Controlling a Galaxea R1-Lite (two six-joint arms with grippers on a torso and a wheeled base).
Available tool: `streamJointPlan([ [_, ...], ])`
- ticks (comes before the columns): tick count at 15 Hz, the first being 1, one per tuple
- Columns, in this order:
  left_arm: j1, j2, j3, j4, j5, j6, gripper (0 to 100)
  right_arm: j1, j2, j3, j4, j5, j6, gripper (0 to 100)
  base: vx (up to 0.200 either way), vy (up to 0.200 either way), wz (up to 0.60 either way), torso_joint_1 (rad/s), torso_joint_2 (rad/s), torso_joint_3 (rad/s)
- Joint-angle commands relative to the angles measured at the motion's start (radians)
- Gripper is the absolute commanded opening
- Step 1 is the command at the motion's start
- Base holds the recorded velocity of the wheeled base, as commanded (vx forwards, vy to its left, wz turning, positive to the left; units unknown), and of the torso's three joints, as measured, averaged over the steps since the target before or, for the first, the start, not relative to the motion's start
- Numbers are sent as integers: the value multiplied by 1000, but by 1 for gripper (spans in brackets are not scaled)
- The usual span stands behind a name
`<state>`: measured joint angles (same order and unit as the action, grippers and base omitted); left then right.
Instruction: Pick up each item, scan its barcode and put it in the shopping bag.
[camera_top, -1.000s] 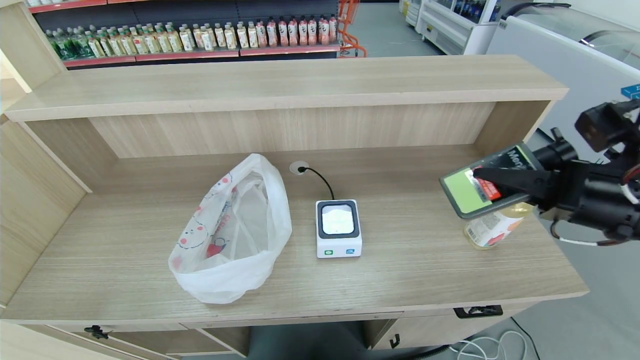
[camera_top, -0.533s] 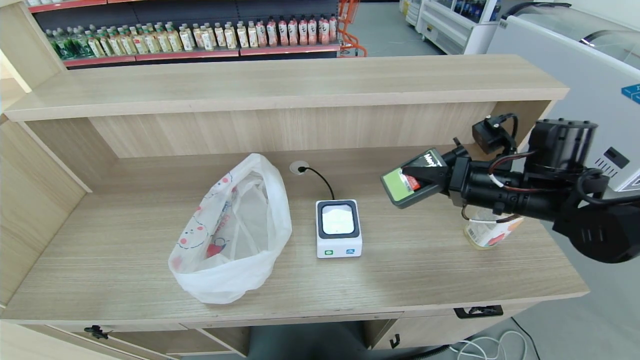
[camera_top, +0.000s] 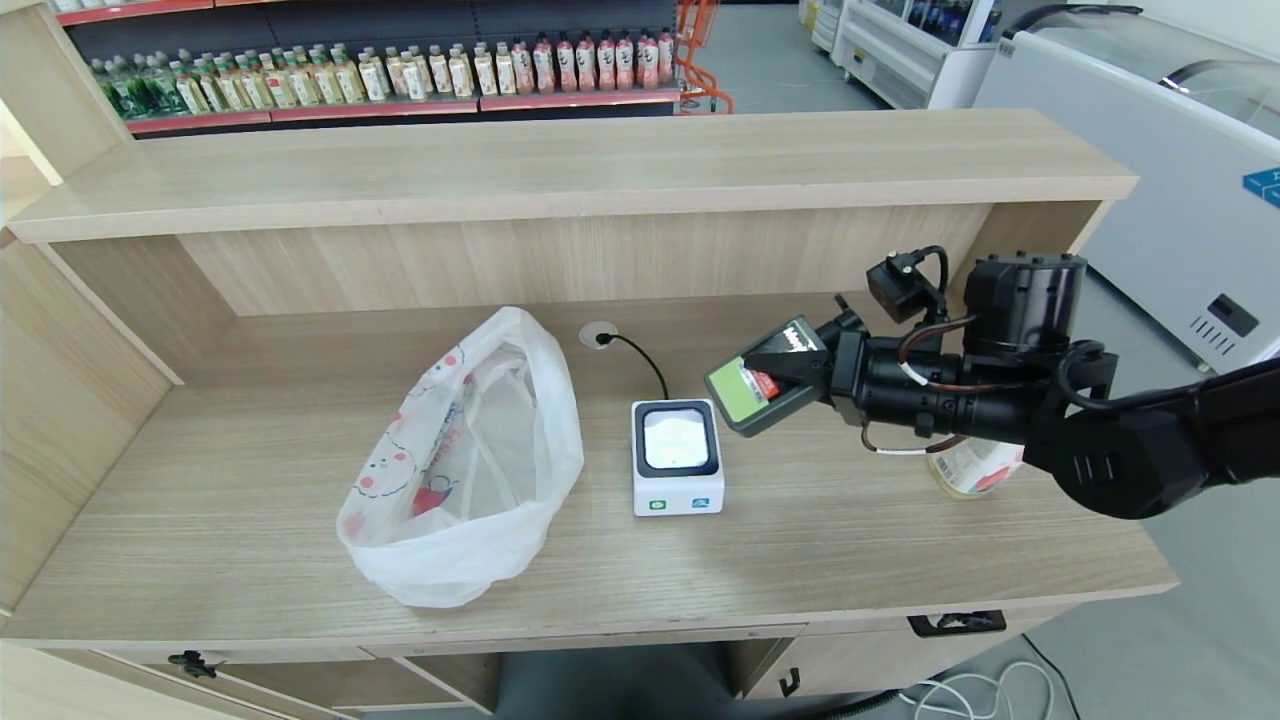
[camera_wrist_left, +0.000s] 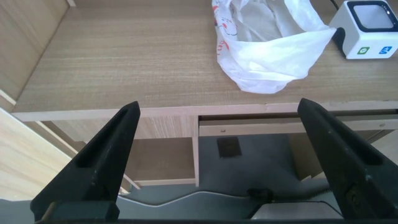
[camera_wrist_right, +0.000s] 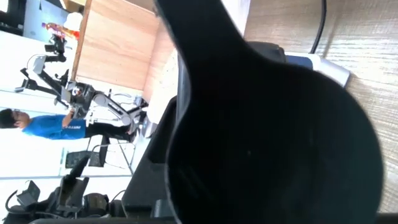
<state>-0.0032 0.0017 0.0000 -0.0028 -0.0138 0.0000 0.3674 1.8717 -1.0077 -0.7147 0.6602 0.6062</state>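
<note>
Head view: my right claw (camera_top: 790, 375) clamped the flat dark green-faced packet (camera_top: 738, 398), aloft just beside the white box scanner (camera_top: 677, 455).
Left wrist view: my left claw (camera_wrist_left: 217, 134) gaped, low before the wooden counter (camera_wrist_left: 124, 68); the white plastic shopping bag (camera_wrist_left: 267, 43) lay on it.

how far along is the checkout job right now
Done: the box is lifted, clamped in the right pincer. In hand: it hangs just right of the scanner, not yet over its window. Remaining: scanning it and bagging it in the shopping bag, then the bottle standing on the counter.
</note>
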Motion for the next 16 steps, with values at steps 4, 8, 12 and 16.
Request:
streamJointPlan([
  [4,0,0,0,0,0,0,100,34,66,-37,0,1,-8,0,0,0,0,0,0,0],
  [8,0,0,0,0,0,3,100,38,192,-140,0,2,-34,0,0,0,0,0,0,0],
  [12,0,0,0,0,0,3,100,57,253,-154,-2,2,-55,0,0,0,0,0,0,0],
  [16,0,0,0,0,0,5,100,62,291,-193,-5,6,-55,0,0,0,0,0,0,0],
])
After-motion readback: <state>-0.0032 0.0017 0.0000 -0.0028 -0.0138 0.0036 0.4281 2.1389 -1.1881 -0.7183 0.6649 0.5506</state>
